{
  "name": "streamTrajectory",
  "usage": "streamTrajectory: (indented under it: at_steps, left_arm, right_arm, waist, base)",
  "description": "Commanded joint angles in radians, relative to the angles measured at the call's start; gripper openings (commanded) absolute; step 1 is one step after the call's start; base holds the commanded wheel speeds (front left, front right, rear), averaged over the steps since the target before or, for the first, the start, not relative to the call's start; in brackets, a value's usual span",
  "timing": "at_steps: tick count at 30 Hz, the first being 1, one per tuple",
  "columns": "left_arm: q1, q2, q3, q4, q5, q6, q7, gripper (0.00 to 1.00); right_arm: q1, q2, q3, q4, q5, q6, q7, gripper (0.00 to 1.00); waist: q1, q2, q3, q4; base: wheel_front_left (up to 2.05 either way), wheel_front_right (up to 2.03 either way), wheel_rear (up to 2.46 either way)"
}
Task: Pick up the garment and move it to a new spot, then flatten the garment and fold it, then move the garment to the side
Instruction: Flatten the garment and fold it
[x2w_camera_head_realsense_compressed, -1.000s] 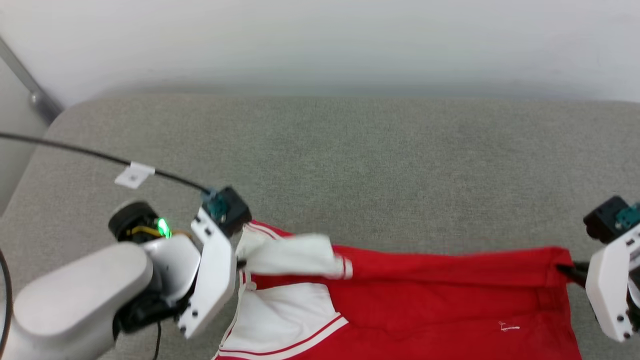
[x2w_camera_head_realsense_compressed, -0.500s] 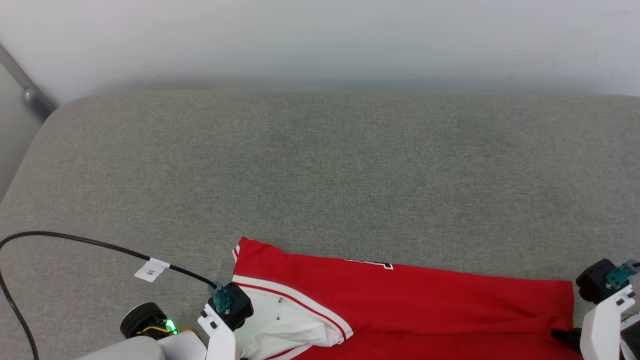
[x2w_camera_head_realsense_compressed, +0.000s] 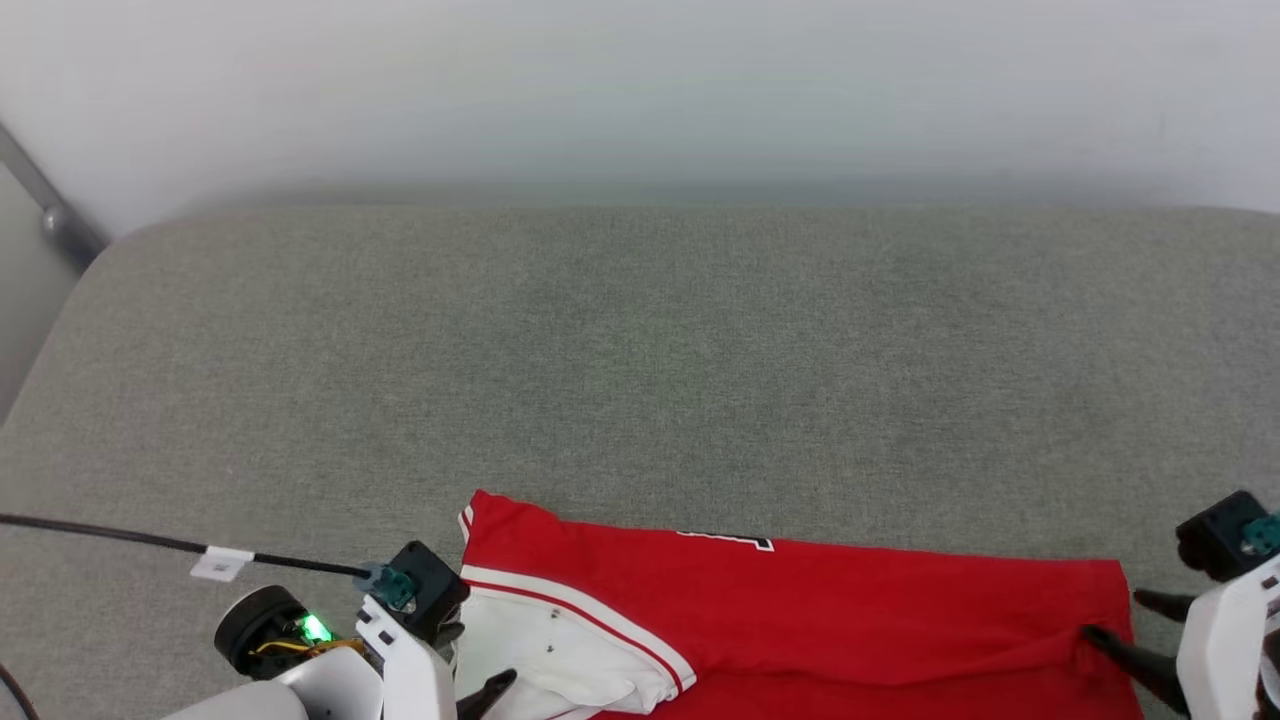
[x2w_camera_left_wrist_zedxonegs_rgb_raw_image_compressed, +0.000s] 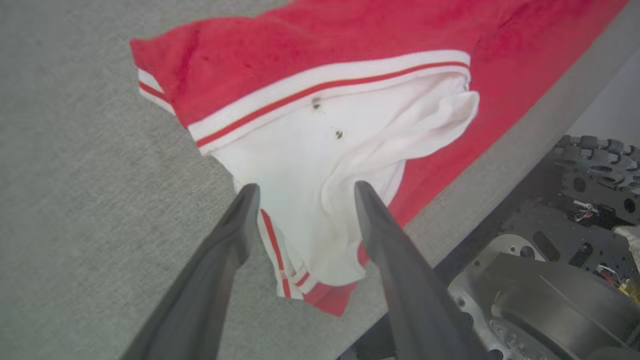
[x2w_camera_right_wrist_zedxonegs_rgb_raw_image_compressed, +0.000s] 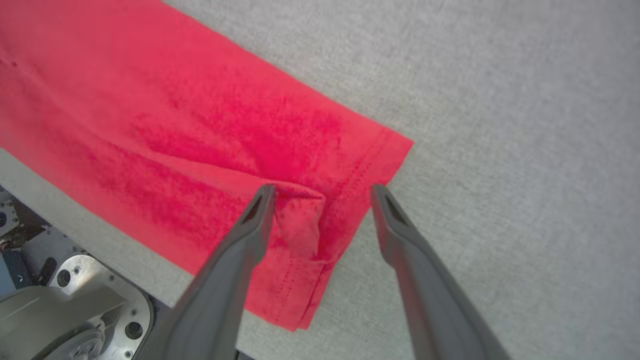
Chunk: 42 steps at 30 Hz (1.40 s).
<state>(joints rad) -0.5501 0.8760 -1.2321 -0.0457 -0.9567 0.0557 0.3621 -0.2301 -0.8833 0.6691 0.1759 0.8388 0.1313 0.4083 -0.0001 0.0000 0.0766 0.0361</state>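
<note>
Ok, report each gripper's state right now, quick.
Left gripper: open, fingers astride the white sleeve of the garment, holding nothing.
Right gripper: open, fingers astride the garment's hem corner, holding nothing.

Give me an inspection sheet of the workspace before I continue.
Surface: grey fabric top.
Job's things: garment lies along the near edge; white sleeve bunched, two dark specks on it.
Clutter: nothing seen.
Grippers: left gripper open over the sleeve; right gripper open over the hem corner; neither holds anything.
Cables: black cable with white tag runs to the left wrist, off the garment.
Surroundings: pale wall behind; robot base below the near edge.
</note>
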Motion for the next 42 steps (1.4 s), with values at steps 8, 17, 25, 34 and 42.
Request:
streamTrajectory:
  at_steps: [8, 17, 25, 34, 42]
  left_arm:
    - [0.066, -0.01, 0.111, -0.053, 0.136, 0.211, -0.344, 1.0]
    - [0.162, -0.105, 0.231, 0.005, 0.245, 0.485, -0.613, 1.0]
    - [0.257, -0.194, 0.391, -0.008, 0.329, 0.546, -0.628, 1.0]
    - [0.387, -0.329, 0.593, 0.019, 0.453, 0.486, -0.628, 1.0]
    - [0.493, -0.458, 0.766, 0.053, 0.571, 0.41, -0.627, 1.0]
  right_arm:
    - [0.089, -0.035, -0.216, -0.059, 0.034, -0.001, -0.091, 1.0]
    - [0.251, 0.115, -0.433, 0.031, 0.007, -0.001, -0.06, 1.0]
    - [0.289, 0.251, -0.474, 0.07, 0.028, -0.001, -0.007, 1.0]
    - [0.313, 0.346, -0.384, 0.123, 0.044, 0.001, 0.079, 1.0]
    - [0.312, 0.362, -0.321, 0.136, 0.069, 0.005, 0.124, 0.0]
  waist:
    - [0.0001, 0.0, -0.026, 0.007]
    - [0.0001, 0.0, 0.01, 0.033]
    - [0.0001, 0.0, 0.031, 0.049]
    - [0.0001, 0.0, 0.048, 0.062]
    - [0.0001, 0.0, 0.046, 0.064]
  base:
    - [0.0, 0.0, 0.0]
    - [0.0, 0.0, 0.0]
    - [0.0, 0.0, 0.0]
    - [0.0, 0.0, 0.0]
    - [0.0, 0.0, 0.0]
